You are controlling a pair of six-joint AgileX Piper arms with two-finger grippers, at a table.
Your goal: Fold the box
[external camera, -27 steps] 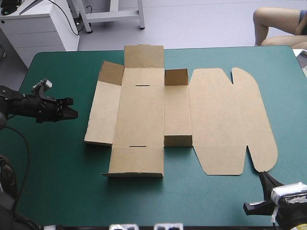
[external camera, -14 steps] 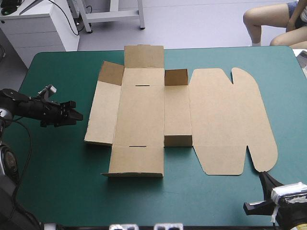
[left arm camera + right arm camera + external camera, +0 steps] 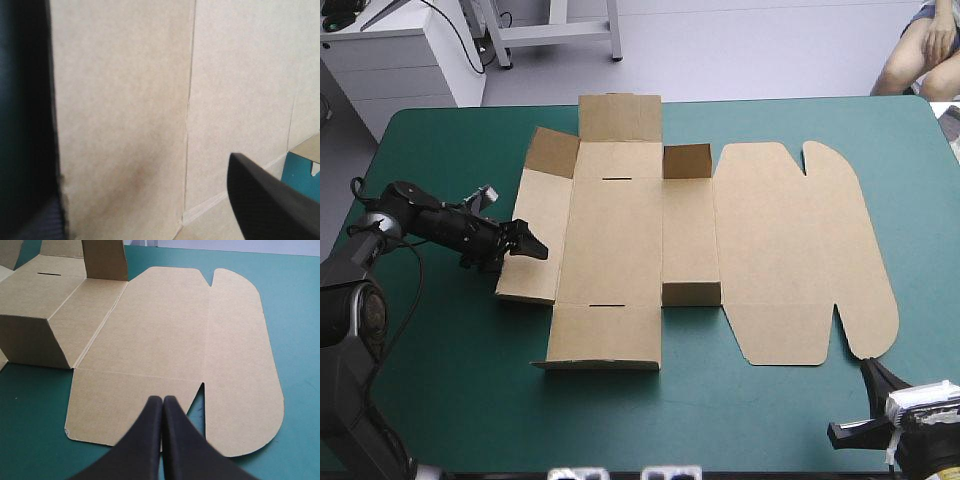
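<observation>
Two grippers are shown at a table with a teal-green cover [image 3: 440,380], on which the brown box [image 3: 660,240] is spread out as a cut sheet, mostly flat.

The left gripper [image 3: 527,243] is held at the box's left side panel. Its black fingers [image 3: 270,205] are parted, and the outer edge of that panel is seen between them, with plain brown board filling the space ahead. Whether the board is touched by either finger cannot be told. A creased fold line is seen running straight ahead of this gripper.

The right gripper [image 3: 873,378] is placed at the near right corner of the sheet, well apart from the left one. Its fingers are pressed together into a single point. Just ahead of that point, the wide lid panel with its rounded ears is laid flat on the cover. Farther ahead and to one side, short flaps are raised upright beside the narrow wall strip.
</observation>
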